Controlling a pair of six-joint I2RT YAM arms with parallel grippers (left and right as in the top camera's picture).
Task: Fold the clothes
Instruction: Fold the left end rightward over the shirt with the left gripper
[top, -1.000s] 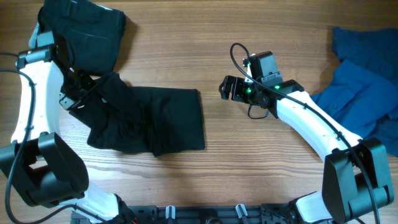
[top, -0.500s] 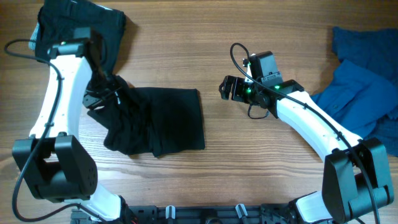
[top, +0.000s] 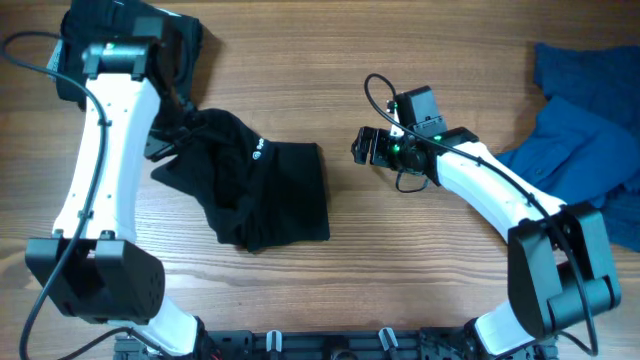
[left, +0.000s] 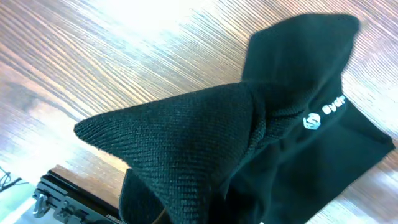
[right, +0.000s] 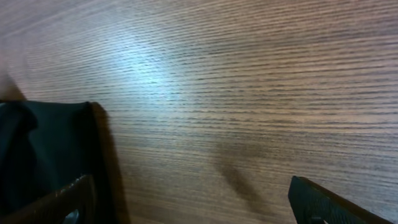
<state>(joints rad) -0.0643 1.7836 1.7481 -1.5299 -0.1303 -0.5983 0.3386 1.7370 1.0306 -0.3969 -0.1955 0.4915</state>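
Note:
A black short-sleeved shirt (top: 285, 195) lies at the table's left centre, its left part bunched and lifted. A small white mark (top: 257, 152) shows on the raised fold. My left gripper (top: 173, 133) is shut on that raised part. In the left wrist view the shirt (left: 205, 137) drapes over the fingers and hides them, and the white mark (left: 323, 115) faces up. My right gripper (top: 358, 147) hovers open just right of the shirt's edge, with bare wood between its fingers (right: 329, 202). The shirt's edge (right: 43, 143) shows at its left.
Another black garment (top: 185, 40) is heaped at the back left, partly under my left arm. Blue clothes (top: 585, 130) are piled at the right edge. A black rail (top: 330, 345) runs along the front edge.
My left gripper has swung right and back with the shirt's left part, pulling it up and over so the white mark shows. The right arm has barely shifted.

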